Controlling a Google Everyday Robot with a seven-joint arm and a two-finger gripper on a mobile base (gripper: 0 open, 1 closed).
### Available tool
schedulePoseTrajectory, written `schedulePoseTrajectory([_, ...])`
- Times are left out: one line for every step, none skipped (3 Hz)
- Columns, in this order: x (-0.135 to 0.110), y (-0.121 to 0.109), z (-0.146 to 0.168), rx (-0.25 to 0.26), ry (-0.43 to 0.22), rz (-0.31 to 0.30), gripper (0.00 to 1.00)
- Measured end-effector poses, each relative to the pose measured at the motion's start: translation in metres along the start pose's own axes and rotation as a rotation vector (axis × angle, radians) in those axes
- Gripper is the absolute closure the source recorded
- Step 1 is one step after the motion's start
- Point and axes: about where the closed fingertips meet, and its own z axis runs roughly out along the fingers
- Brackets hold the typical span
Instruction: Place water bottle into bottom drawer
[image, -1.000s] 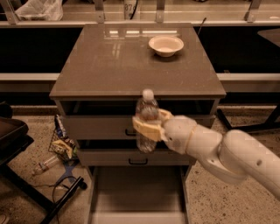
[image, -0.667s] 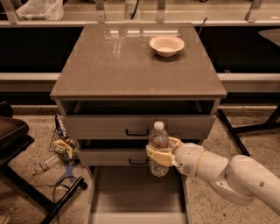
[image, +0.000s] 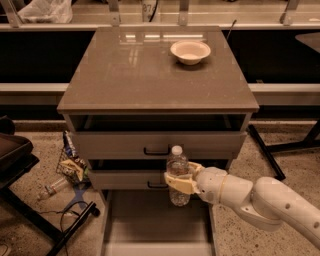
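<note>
The water bottle (image: 178, 176), clear ribbed plastic with a white cap, stands upright in my gripper (image: 179, 182). My gripper is shut on the bottle around its middle, and my white arm comes in from the lower right. The bottle hangs in front of the middle drawer's front, above the back end of the bottom drawer (image: 150, 222). The bottom drawer is pulled out toward the camera, a wide grey tray with a flat bare floor.
A pale bowl (image: 190, 51) sits on the cabinet top (image: 150, 75) at the back right. The two upper drawers (image: 115, 145) have black handles. A wire basket with litter (image: 72, 167) and a small bottle (image: 52, 189) lie on the floor at left, next to a black stand (image: 30, 220).
My gripper has carried the bottle down and to the right, from in front of the top drawer to just above the open bottom drawer.
</note>
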Motion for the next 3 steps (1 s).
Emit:
schedulePoseTrajectory([0.060, -0.017, 0.018, -0.125, 0.021, -0.026, 1.00])
schedulePoseTrajectory([0.144, -0.024, 0.036, -0.338, 0.043, -0.042, 1.00])
schedulePoseTrajectory([0.190, -0.014, 0.039, -0.485, 0.041, -0.031, 1.00])
